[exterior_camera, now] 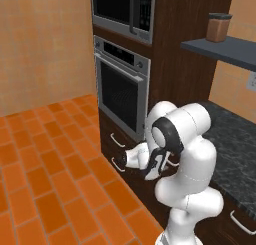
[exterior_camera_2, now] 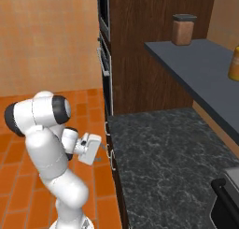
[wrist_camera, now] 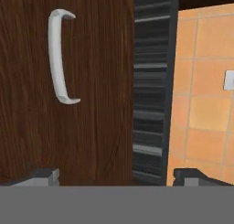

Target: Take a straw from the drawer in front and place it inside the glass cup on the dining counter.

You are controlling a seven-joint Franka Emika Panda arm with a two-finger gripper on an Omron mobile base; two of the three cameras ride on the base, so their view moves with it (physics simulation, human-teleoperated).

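**Dark wood drawer front filling the hand camera**

Brown drawer (wrist_camera: 68,90) is sitting shut, its curved silver handle (wrist_camera: 60,57) standing on end in the rolled hand view. Gripper (wrist_camera: 114,175) is hovering just short of it, fingers (wrist_camera: 43,175) spread wide and released, grasping nothing. From the base, the gripper (exterior_camera: 131,158) is reaching low beside the oven (exterior_camera: 122,89).

A steel oven (exterior_camera: 122,91) sits in dark wood cabinetry (microwave (exterior_camera: 125,11) above it). A brown canister (exterior_camera_2: 183,29) stands on the grey shelf (exterior_camera_2: 200,71), over the speckled table (exterior_camera_2: 168,167).
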